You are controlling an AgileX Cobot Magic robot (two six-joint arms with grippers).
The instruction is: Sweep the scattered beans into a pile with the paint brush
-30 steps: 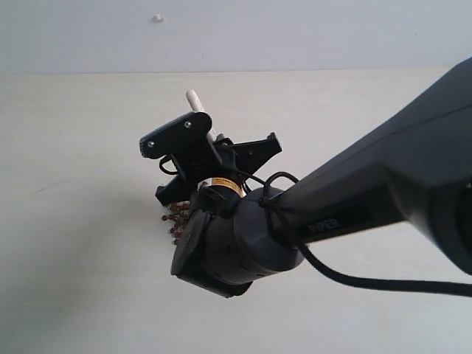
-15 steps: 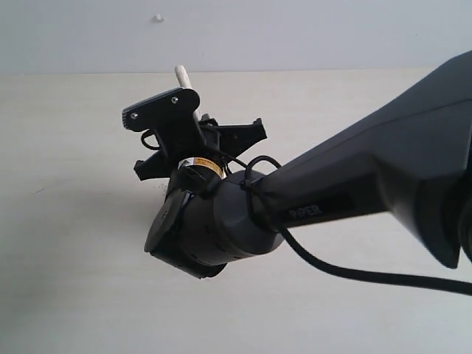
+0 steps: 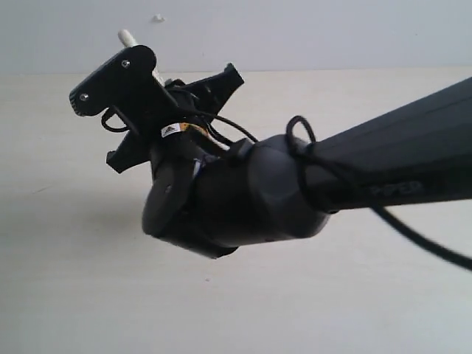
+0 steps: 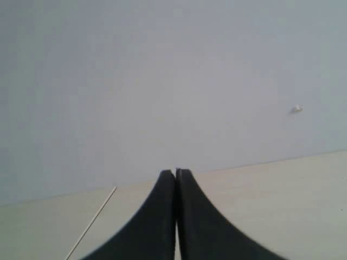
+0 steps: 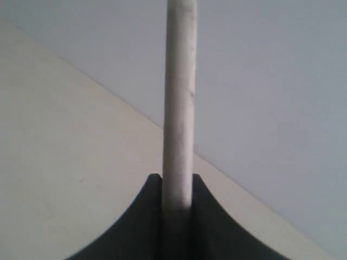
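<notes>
Two grippers show. The right gripper [image 5: 177,181] pinches the pale handle of the paint brush [image 5: 179,81], whose tip pokes out past the jaws over the light worktop [image 3: 74,280]; its bristles are hidden behind the arm. The left gripper [image 4: 176,174] is pressed together, holding nothing.

right hand [image 3: 171,94] swung up-left, paint brush [image 3: 127,35] lifted

Right gripper [image 5: 177,181] (arm outstretched) tight on paint brush [image 5: 179,81] — left gripper [image 4: 175,173], 2 jaws together
</notes>
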